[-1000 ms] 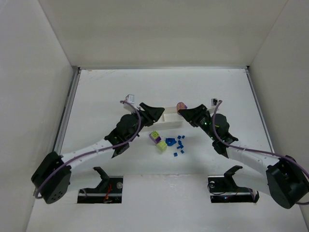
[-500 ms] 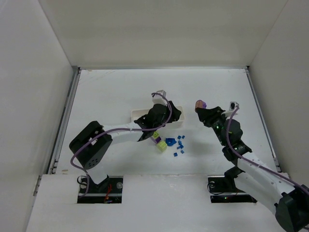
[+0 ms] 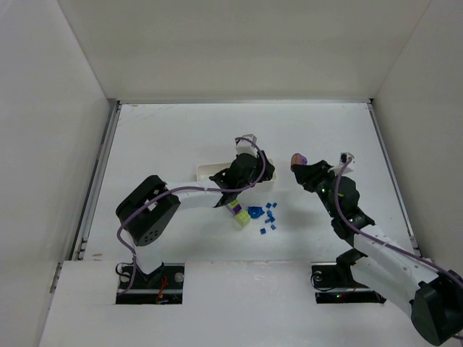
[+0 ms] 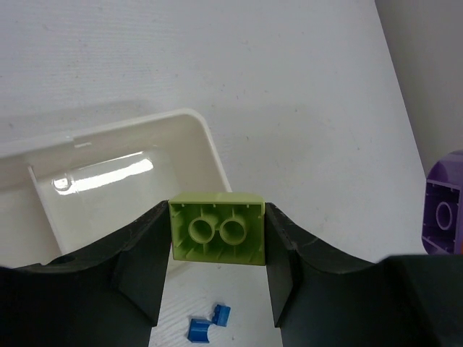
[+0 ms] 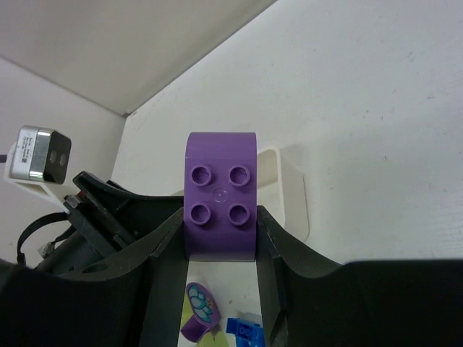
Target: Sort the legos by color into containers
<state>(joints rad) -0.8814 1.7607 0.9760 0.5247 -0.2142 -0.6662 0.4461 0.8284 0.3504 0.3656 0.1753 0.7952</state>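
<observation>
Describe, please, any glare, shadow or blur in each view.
Left wrist: a glare streak lies across the tray floor; the lime brick is sharp. Right wrist: the purple brick is sharp and evenly lit. Top external: even light, faint shadows, no blur.

light: bright, even, diffuse from above; white walls [image 3: 239, 50] and table [image 3: 166, 137] nearly washed out | shadows: faint, soft-edged, under arms, beside tray [image 4: 206, 144] | glare: white streak on tray floor, left wrist view | focus: lime brick [image 4: 215, 230], purple brick [image 5: 221, 195] sharp; left fingers [image 4: 137, 275] dark, featureless | top view: blue bricks [image 3: 268, 217] tiny, grainy
</observation>
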